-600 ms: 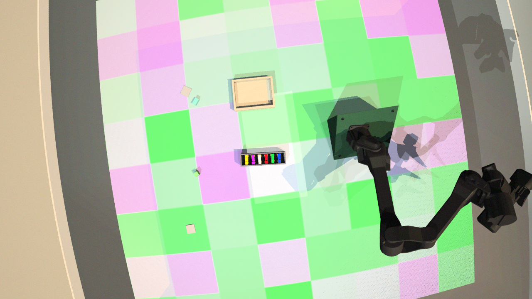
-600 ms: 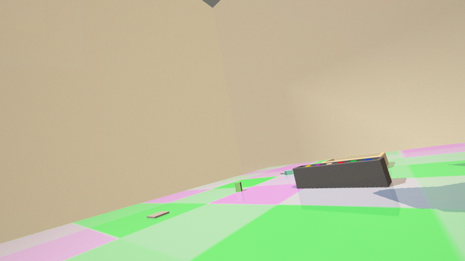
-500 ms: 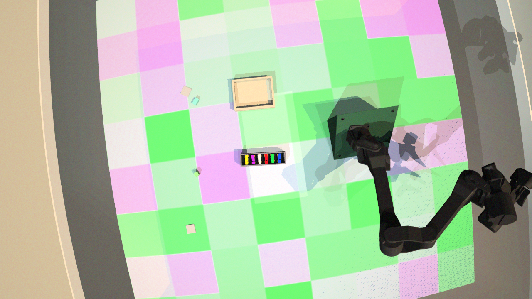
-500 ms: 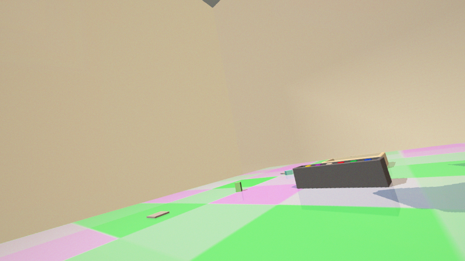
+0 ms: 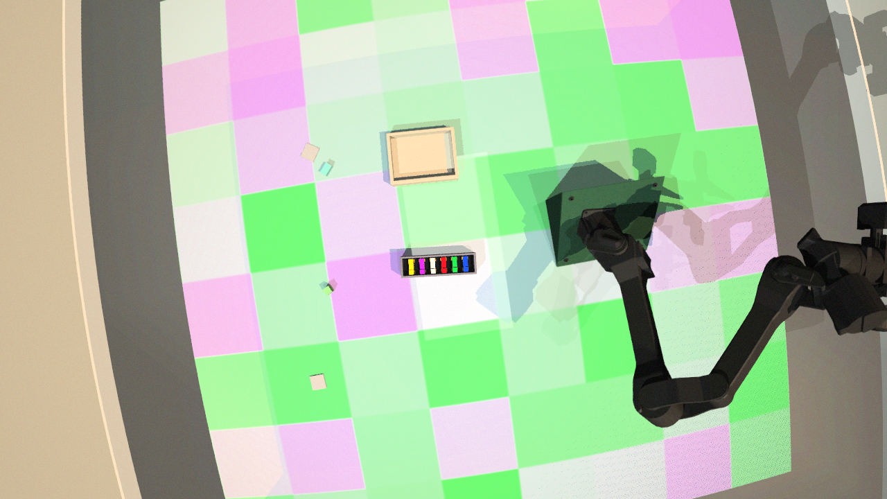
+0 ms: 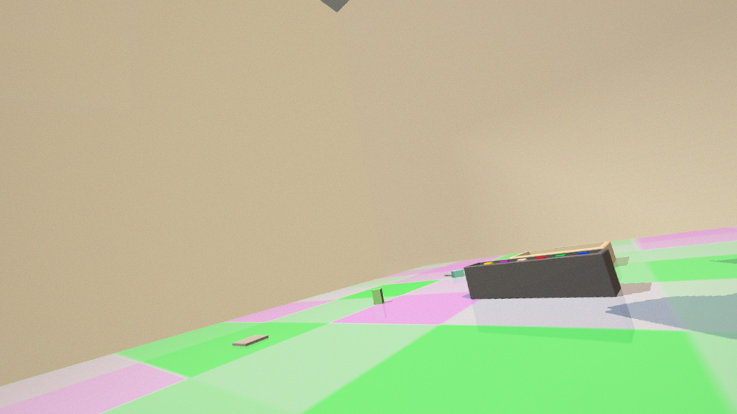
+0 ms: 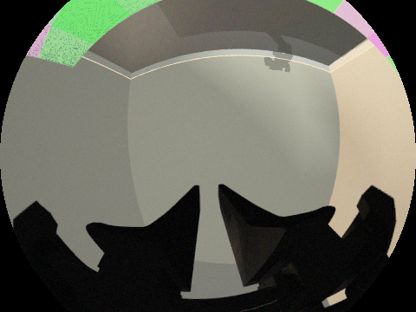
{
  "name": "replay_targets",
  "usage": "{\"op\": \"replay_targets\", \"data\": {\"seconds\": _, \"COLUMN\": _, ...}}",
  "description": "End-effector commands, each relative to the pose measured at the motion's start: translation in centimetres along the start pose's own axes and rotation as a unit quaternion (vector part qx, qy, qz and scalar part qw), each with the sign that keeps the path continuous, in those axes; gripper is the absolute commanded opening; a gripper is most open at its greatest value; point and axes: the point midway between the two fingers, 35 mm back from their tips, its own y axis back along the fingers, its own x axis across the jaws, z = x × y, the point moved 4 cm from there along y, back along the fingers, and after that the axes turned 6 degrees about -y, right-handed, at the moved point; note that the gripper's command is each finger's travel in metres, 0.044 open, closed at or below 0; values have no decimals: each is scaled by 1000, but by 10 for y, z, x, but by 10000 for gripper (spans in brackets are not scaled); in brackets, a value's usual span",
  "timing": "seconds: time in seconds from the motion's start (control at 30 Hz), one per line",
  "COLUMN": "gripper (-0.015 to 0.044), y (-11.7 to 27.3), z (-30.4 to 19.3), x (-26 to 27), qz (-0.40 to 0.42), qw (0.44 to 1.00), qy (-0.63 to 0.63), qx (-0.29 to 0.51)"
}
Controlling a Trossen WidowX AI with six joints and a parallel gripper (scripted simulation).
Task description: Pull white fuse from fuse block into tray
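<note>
The grey fuse block [image 5: 437, 265] stands near the middle of the checkered table with a row of coloured fuses in it. The white fuse [image 5: 432, 265] sits third from the left, between a magenta and a red one. The block also shows in the side view [image 6: 540, 279], with the fuse tops level in it. The beige tray [image 5: 421, 154] lies beyond the block and is empty. My gripper [image 7: 209, 189] [image 5: 871, 223] is far off at the table's right edge, pointing at the grey wall. Its fingers stand nearly together with nothing between them.
The arm's dark green base box [image 5: 604, 217] stands right of the block. Small loose pieces lie to the left: a beige tile [image 5: 309, 151], a teal bit [image 5: 326, 165], a green cube [image 5: 328, 286] and another beige tile [image 5: 318, 381].
</note>
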Motion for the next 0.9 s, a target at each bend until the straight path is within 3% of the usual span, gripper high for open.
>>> {"op": "replay_targets", "data": {"seconds": 0.0, "gripper": 74, "y": 22, "z": -19, "x": -42, "qz": -87, "qw": 994, "qy": 56, "qx": 39}}
{"op": "replay_targets", "data": {"seconds": 0.37, "gripper": 74, "y": 131, "z": -57, "x": -147, "qz": -316, "qw": 912, "qy": 194, "qx": 176}}
{"op": "replay_targets", "data": {"seconds": 0.63, "gripper": 74, "y": 243, "z": -57, "x": -202, "qz": -462, "qw": 774, "qy": 314, "qx": 296}}
{"op": "replay_targets", "data": {"seconds": 0.87, "gripper": 74, "y": 336, "z": -42, "x": -218, "qz": -549, "qw": 649, "qy": 371, "qx": 375}}
